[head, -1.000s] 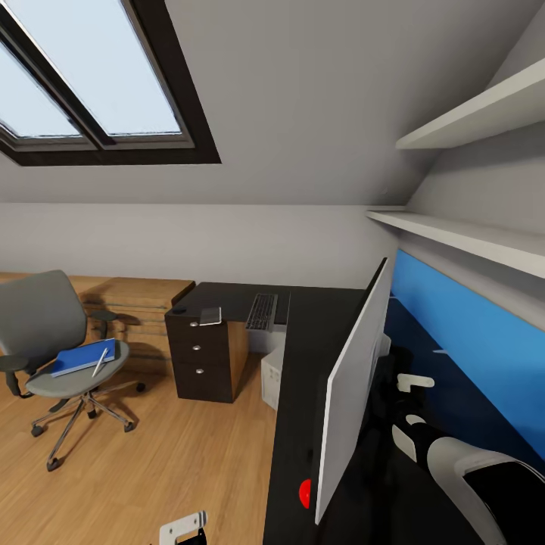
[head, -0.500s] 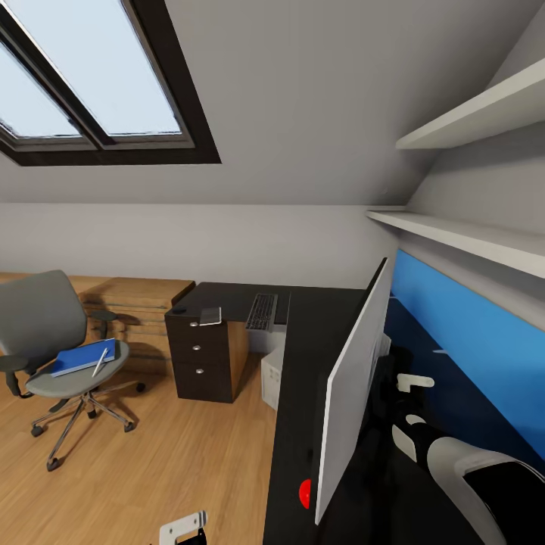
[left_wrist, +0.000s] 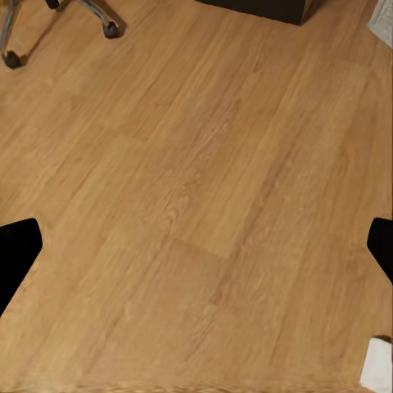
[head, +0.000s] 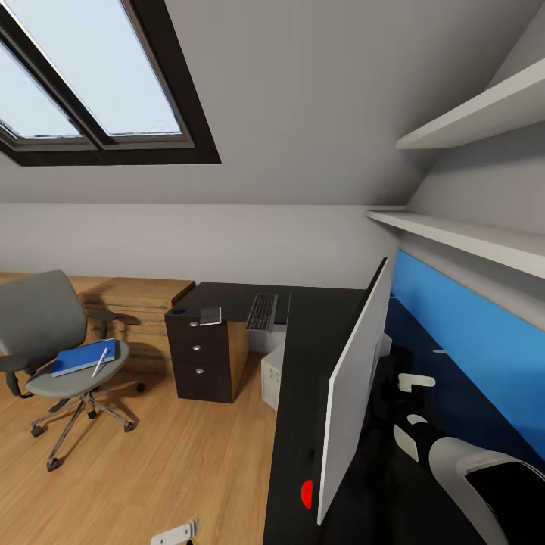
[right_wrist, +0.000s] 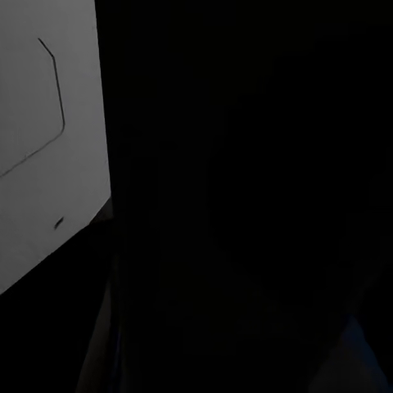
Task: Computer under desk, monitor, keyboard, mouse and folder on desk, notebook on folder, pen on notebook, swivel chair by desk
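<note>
Left gripper (left_wrist: 196, 246) hung over bare wooden floor (left_wrist: 196, 196); in the left wrist view its two black fingertips (left_wrist: 16, 254) sat wide apart at the frame edges, nothing between them. Right gripper was behind the monitor (head: 356, 386), down by its stand; jaw state could not be told, the right wrist view being nearly black apart from the monitor's grey-white back (right_wrist: 45, 131).

Monitor stood upright on the desk (head: 303, 363), just beside the right arm (head: 462, 462). Well beyond the right gripper, on the far wing of the desk: keyboard (head: 262, 311), then notebook (head: 210, 316), then mouse (head: 179, 309). Computer (head: 272, 376) stood under the desk. Swivel chair (head: 57, 356), well apart from the desk and ahead of the left gripper, carried the folder (head: 79, 359) with the pen (head: 100, 361) on top.
</note>
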